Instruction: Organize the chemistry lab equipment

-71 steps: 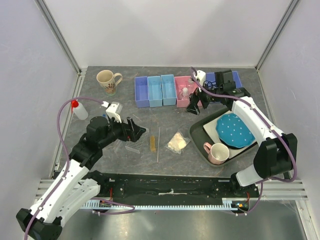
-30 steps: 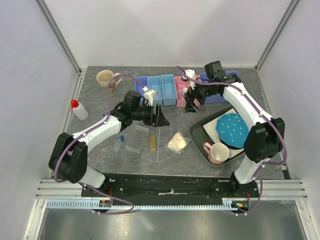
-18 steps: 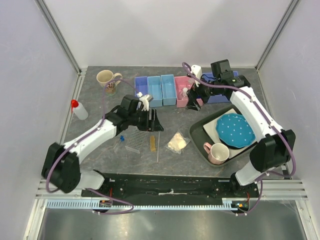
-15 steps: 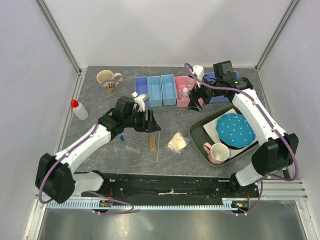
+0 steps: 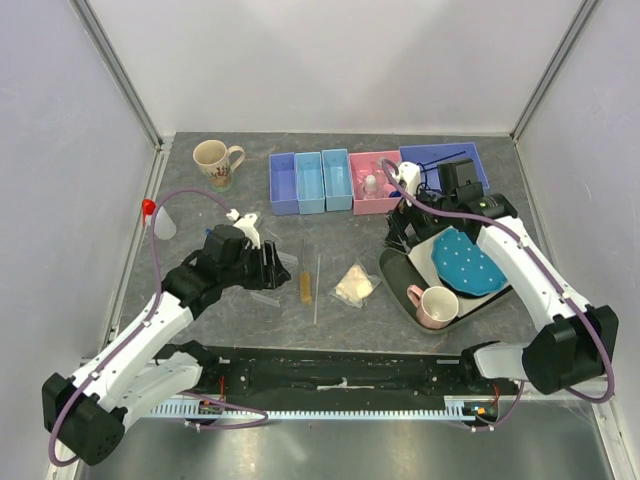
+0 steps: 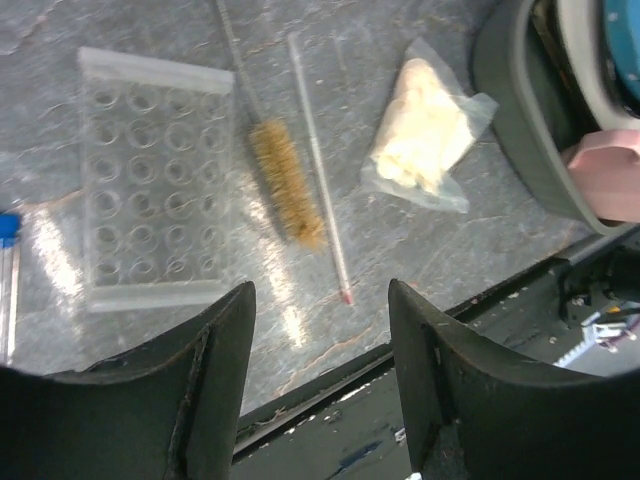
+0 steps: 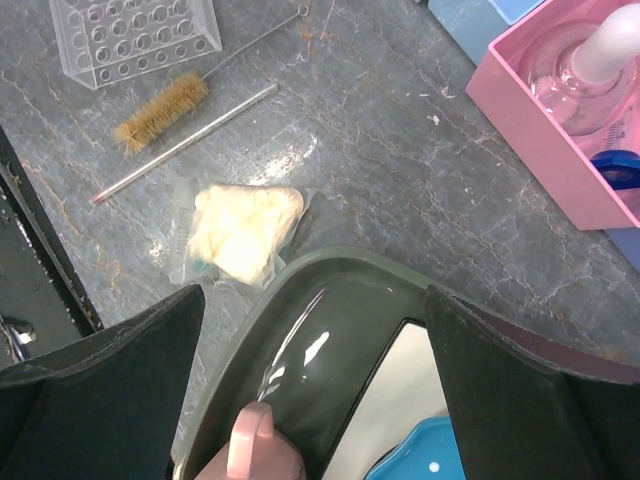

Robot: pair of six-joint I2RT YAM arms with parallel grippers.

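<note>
My left gripper (image 5: 268, 260) is open and empty, hovering over the clear rack (image 6: 155, 180). Beside the rack lie the amber brush (image 6: 285, 185), a thin rod (image 6: 320, 225), the whitish bag (image 6: 425, 130) and a blue-capped tube (image 6: 8, 228). My right gripper (image 5: 402, 236) is open and empty above the dark tray's left corner (image 7: 330, 320). A white-capped bottle (image 5: 371, 183) stands in the pink bin (image 5: 382, 200). The black wire ring (image 5: 440, 160) lies in the dark blue bin (image 5: 470, 158). The red-capped squeeze bottle (image 5: 155, 216) stands at the far left.
The tray (image 5: 400, 272) holds the blue dotted plate (image 5: 470, 260) and a pink mug (image 5: 435, 305). A beige mug (image 5: 215, 160) stands at the back left. Three blue bins (image 5: 308, 182) sit left of the pink bin. The black front rail (image 5: 340, 375) runs along the near edge.
My left arm has drawn back from the bins toward the near left, over the rack. My right gripper has moved from the pink bin down to the tray's left corner.
</note>
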